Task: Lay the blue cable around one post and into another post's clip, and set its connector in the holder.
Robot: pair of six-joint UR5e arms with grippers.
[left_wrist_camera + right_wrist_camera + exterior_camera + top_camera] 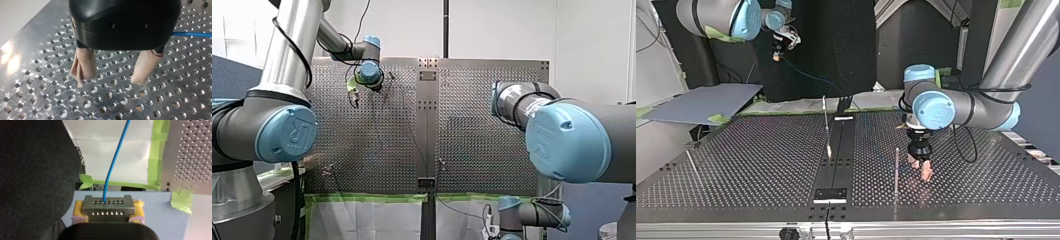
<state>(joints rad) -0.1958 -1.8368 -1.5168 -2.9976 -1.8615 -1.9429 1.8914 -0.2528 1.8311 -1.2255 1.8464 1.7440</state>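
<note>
1. My right gripper (108, 206) is clamped on the metal connector (107, 212), yellow pads (78, 208) on either side. The blue cable (113, 162) leaves the connector's face and runs ahead.
2. In the top view it hangs high, beyond the table's far edge, probably so the slack lifts over the posts.
3. My left gripper (112, 73) is spread wide and empty, its beige pads (83, 65) just above the perforated table (37, 75). The cable passes beside it, untouched.
4. It sits just beside a post (896, 170), likely ready to guide the cable round it.
5. The holder (831, 194) on the centre rail looks empty, though it's hard to tell from here.
</note>
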